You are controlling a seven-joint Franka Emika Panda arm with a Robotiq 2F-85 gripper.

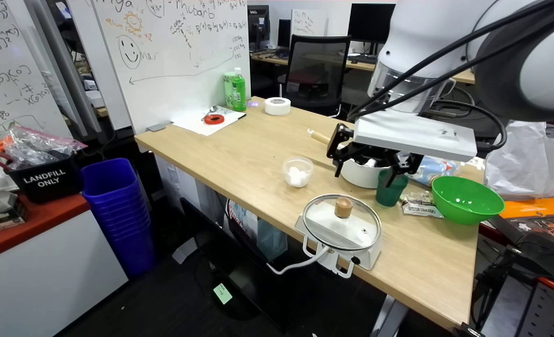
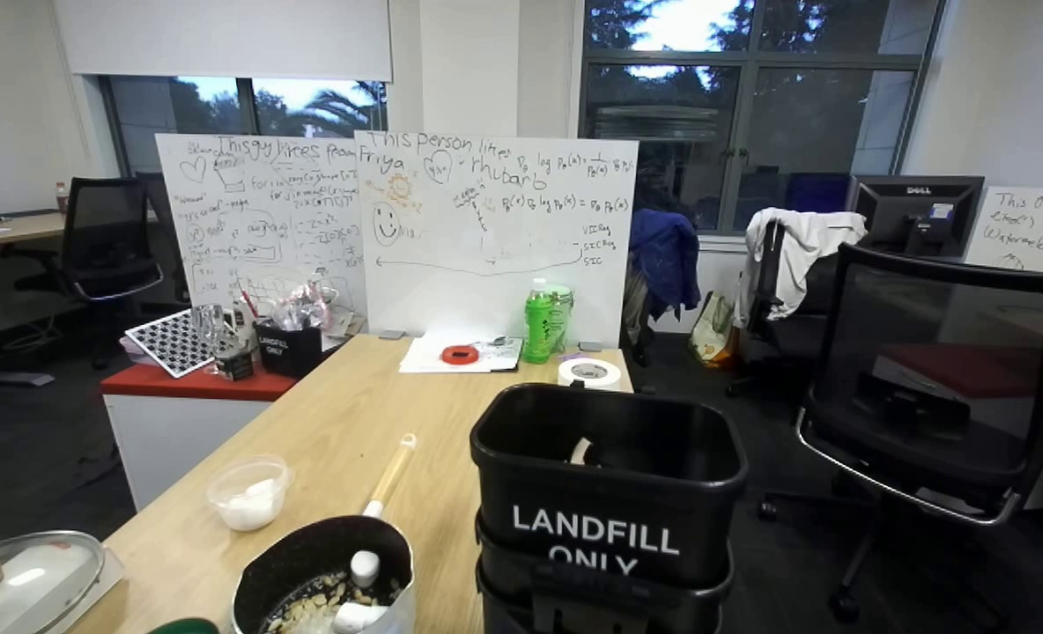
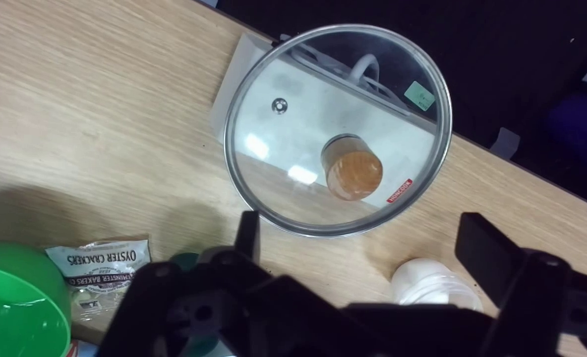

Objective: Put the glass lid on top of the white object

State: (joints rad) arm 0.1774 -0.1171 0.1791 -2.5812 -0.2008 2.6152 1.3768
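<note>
The round glass lid (image 1: pixel 324 227) with a metal rim and wooden knob lies on top of the white object (image 1: pixel 375 255), knob up, at the table's edge. In the wrist view the lid (image 3: pixel 298 134) overhangs the white block (image 3: pixel 236 79) toward the near side. Part of the lid (image 2: pixel 55 568) and a corner of the white object (image 2: pixel 109 581) show in an exterior view. My gripper (image 1: pixel 364 177) is open and empty, above the table by the white pot and apart from the lid. In the wrist view its spread fingers (image 3: pixel 360 218) hold nothing.
A white pot (image 1: pixel 362 175) with a dark inside, a dark green cup (image 1: pixel 389 191), a green bowl (image 1: pixel 466 201) and a cracker bag (image 1: pixel 422 206) stand near the gripper. A clear cup (image 1: pixel 298 172) with white pieces stands beyond the lid. Black bins (image 2: pixel 610 493) stand beside the table.
</note>
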